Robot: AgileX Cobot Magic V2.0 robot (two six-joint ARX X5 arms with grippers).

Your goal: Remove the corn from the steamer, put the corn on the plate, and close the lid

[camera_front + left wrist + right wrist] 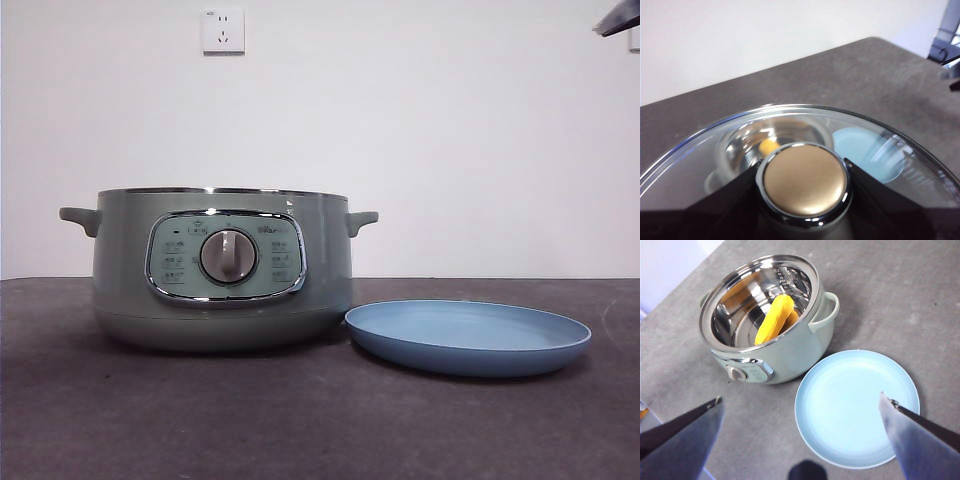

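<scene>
Left gripper (805, 200) clamps our lid (790, 145) by its knob; right gripper (800, 410) gapes wide above plate (840, 405), corn (774, 319) in open steamer (790, 347).

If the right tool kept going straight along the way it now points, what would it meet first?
Most likely the plate: in the right wrist view it lies between the open jaws of the right tool, empty. The steamer with the corn sits off to one side. Depth is unclear, so this is a judgement.

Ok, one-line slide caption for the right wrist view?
Open right gripper above the empty plate; corn lies in the lidless steamer.
</scene>
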